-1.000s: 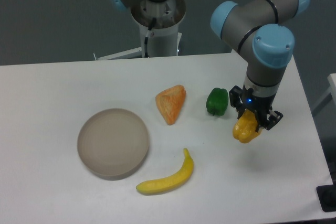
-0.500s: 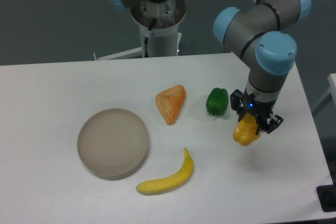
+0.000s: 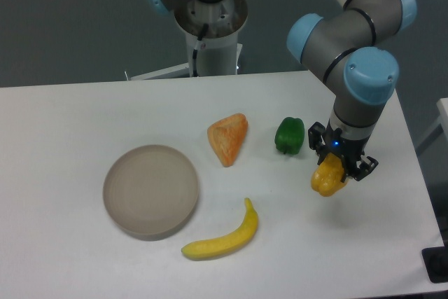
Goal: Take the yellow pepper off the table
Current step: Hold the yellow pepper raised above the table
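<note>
Single-arm pick at the right side of the table [image 3: 84,110]: the gripper [image 3: 340,171] points straight down with its 2 fingers closed on the upper part of the yellow pepper [image 3: 328,180], which hangs below the jaws, just right of the green pepper [image 3: 290,135] and well apart from the orange wedge [image 3: 229,138], the banana [image 3: 222,239] and the round grey plate [image 3: 150,190]. A soft shadow lies on the tabletop down and to the right of the fruit, which suggests the pepper is clear of the surface, though the exact gap cannot be read from this 1 view. The step in hand appears to be lowering the held pepper. To do it well, the jaws should hold their squeeze without tightening, since the skin looks smooth and lobed and could slip or rotate; the descent should be straight down and slow, keeping away from the green pepper on the left. The yellow pepper's long axis runs near vertical, tilted slightly so that its rounded lower end points down and a little left toward the viewer; its stem end is hidden between the fingers, so the stem's direction cannot be told.
</note>
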`<state>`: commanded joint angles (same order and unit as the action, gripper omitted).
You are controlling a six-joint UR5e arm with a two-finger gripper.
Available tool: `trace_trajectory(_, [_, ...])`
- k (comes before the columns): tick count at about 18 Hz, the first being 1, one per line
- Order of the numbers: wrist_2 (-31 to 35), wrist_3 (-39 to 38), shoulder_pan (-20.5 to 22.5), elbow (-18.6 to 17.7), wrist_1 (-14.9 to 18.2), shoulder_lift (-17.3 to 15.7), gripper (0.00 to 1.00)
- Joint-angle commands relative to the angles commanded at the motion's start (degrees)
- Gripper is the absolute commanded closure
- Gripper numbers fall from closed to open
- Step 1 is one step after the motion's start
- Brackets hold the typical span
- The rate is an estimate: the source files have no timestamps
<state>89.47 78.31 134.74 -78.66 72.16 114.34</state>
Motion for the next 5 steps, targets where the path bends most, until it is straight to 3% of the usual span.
trace_trajectory(5, [0.0,0.1,0.0,-0.1,-0.1,0.0,1.00])
